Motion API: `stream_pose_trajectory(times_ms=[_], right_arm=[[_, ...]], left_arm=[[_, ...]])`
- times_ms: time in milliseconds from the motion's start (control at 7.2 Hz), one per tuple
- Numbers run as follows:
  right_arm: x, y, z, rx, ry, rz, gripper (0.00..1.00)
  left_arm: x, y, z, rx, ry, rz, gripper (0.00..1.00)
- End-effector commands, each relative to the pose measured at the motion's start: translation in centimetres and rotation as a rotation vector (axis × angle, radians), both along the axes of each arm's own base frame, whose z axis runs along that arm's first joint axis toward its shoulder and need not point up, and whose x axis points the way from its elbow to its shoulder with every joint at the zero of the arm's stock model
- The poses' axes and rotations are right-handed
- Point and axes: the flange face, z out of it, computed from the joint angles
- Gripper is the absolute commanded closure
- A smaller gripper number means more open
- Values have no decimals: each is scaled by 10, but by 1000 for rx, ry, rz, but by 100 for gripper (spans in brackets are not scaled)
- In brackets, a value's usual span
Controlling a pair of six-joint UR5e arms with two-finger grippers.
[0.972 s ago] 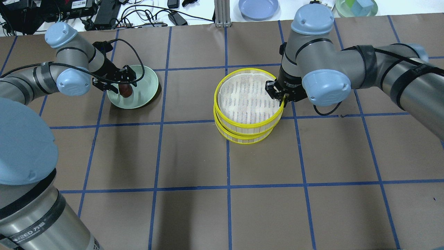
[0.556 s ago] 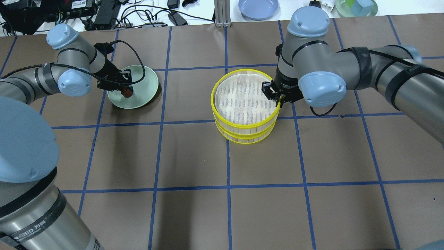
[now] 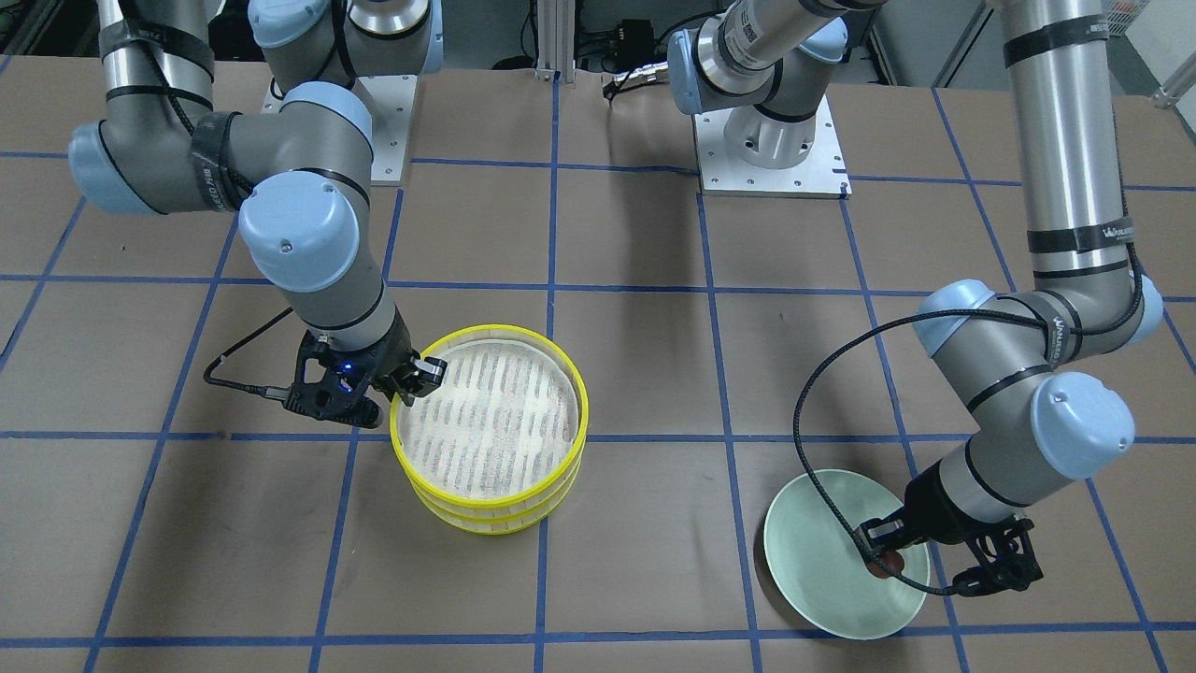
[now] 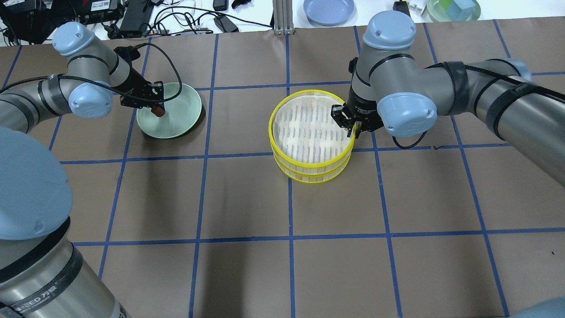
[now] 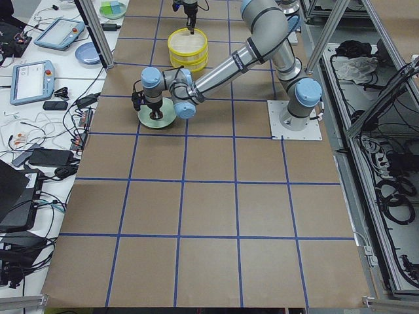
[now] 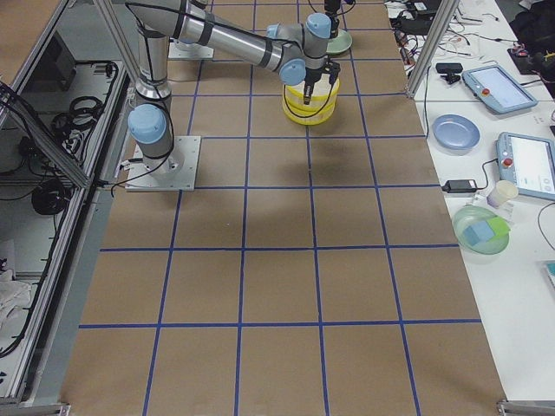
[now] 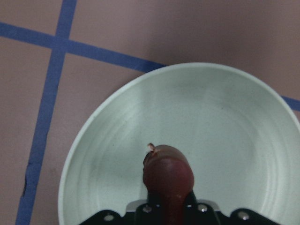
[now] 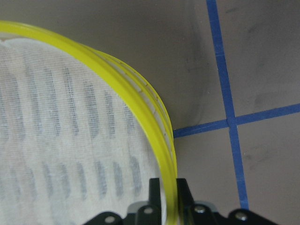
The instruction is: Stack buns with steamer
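Note:
My left gripper (image 4: 155,108) is shut on the dark reddish-brown bun (image 4: 158,111), holding it on the left side of the pale green plate (image 4: 178,120). The bun (image 7: 168,172) also shows between the jaws in the left wrist view, on the plate (image 7: 225,117), and in the front view (image 3: 886,562). My right gripper (image 4: 352,127) is shut on the right rim of the top tier of the yellow steamer (image 4: 309,173), which has a white cloth liner and sits over a lower tier. The rim (image 8: 140,110) runs between the jaws. The cream-white bun is out of view.
A blue plate (image 4: 329,9), a green bowl with blocks (image 4: 454,9) and cables with electronics (image 4: 132,17) lie beyond the table's far edge. The arm bases (image 3: 771,150) stand at the robot's side. Blue tape lines grid the brown table.
My left gripper has closed on the brown bun. My right gripper has shifted the top steamer tier left, more squarely over the lower tier.

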Motion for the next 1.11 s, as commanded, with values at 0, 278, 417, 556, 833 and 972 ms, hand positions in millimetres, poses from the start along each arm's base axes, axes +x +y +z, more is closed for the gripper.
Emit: stream_pose_trajectory(times_ms=[0, 278, 417, 556, 833, 972], right_arm=[[-1, -1, -2, 3, 2, 1, 29], [-6, -5, 15, -34, 17, -2, 0], [-11, -5, 56, -97, 9, -6, 0], [-16, 5, 94, -121, 13, 3, 0], [-43, 36, 170, -156, 50, 40, 0], [-43, 53, 214, -192, 40, 40, 0]], left_arm=[[-6, 0, 29, -37, -2, 25, 100], [-41, 4, 56, -61, -1, 45, 100], [-69, 8, 70, -69, 4, 58, 100], [-99, 16, 83, -52, 17, 78, 100], [-172, 36, 113, -42, 64, 156, 100], [-199, 45, 122, -41, 92, 180, 100]])
